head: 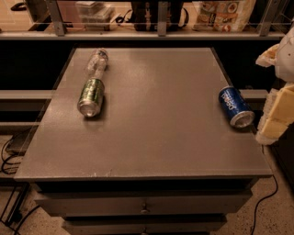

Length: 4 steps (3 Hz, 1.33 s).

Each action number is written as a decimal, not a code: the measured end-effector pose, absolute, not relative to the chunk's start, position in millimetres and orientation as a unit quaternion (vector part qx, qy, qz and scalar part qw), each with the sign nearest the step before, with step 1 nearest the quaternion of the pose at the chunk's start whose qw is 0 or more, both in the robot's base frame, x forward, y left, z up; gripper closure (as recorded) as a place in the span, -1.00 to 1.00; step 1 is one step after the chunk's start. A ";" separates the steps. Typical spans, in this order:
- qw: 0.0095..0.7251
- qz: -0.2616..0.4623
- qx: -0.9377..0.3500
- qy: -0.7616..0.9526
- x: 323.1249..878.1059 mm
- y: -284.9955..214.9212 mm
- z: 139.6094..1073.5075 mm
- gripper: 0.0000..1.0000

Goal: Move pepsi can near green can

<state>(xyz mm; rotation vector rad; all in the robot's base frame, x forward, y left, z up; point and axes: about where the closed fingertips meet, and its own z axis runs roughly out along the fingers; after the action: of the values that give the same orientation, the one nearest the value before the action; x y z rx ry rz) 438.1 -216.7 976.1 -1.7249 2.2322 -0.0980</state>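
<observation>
The pepsi can (235, 106), blue with white lettering, lies on its side near the right edge of the grey table top (156, 119), silver end toward me. The green can (91, 97) lies on its side at the left of the table, far from the blue one. My gripper (274, 120) is at the right edge of the camera view, a pale cream and white shape just right of the pepsi can and beyond the table's edge. It holds nothing that I can see.
A clear plastic bottle (97, 60) lies on its side just behind the green can, nearly end to end with it. The table has drawers (144, 207) at the front. A shelf with bags (223, 13) runs behind. Cables (9, 158) lie on the floor at the left.
</observation>
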 end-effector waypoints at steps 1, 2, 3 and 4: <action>0.159 -0.034 -0.603 0.781 438.1 -216.7 976.1 -1.00; 0.167 -0.033 -0.596 0.785 441.2 -216.8 976.9 -1.00; 0.179 -0.029 -0.568 0.803 455.5 -220.5 968.2 -1.00; 0.182 -0.031 -0.530 0.828 478.2 -228.6 951.1 -1.00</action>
<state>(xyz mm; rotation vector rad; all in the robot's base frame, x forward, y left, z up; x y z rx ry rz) 478.2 -228.6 951.1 -1.4958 2.3359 -0.0871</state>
